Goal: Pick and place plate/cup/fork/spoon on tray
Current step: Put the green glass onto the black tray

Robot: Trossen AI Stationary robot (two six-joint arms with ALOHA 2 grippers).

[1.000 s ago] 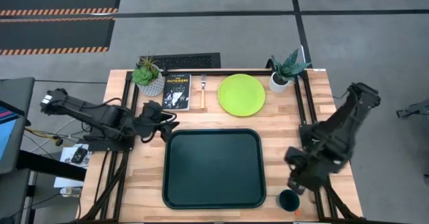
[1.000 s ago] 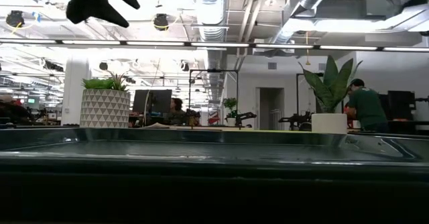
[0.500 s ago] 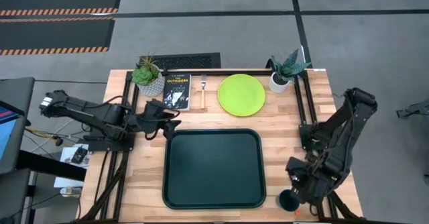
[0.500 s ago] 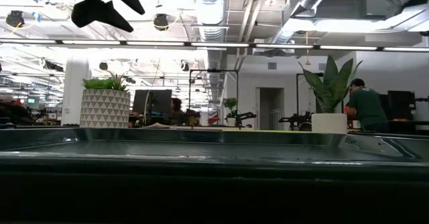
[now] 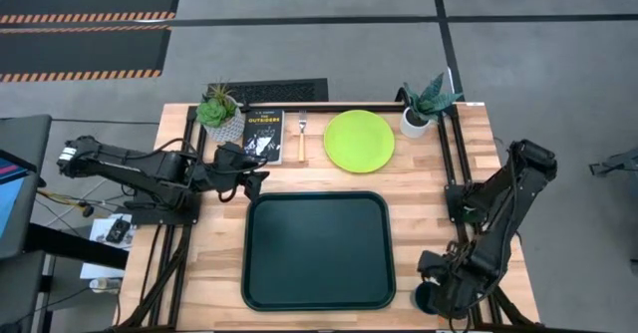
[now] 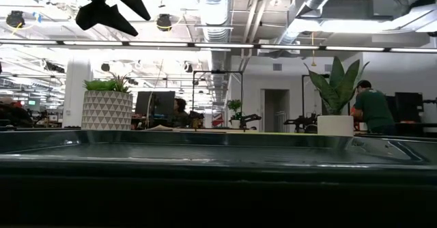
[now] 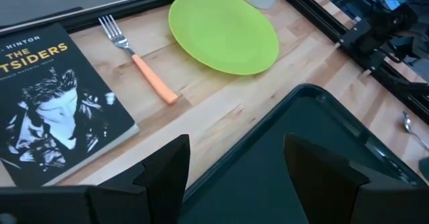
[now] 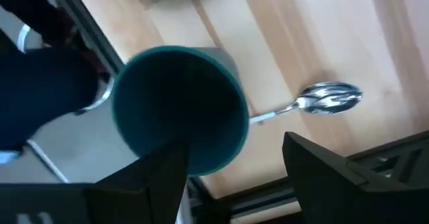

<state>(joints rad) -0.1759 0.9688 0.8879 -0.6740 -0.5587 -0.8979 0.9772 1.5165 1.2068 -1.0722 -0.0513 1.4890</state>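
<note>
The dark green cup stands on the table at its near right corner, almost hidden under my right arm in the high view. My right gripper is open above it, one finger over the cup's rim and the other outside, toward the spoon. The spoon lies just beside the cup. My left gripper is open and empty above the far left corner of the dark green tray. The lime-green plate and the fork lie beyond the tray. My right gripper comes at the cup from above, pointing down. One finger overlaps the cup's rim and the other stands outside the cup. I cannot tell whether a finger touches the cup. The cup stands upright on the table.
A black book lies left of the fork. Two white plant pots stand at the far edge. Black frame rails run along the table's left and right sides. The table's near edge is close to the cup.
My right gripper has gone toward the table's near edge and down, and now stands over the cup, hiding most of it in the high view. My left gripper has shifted a little toward the table's right. The cup and the other things have stayed where they were.
</note>
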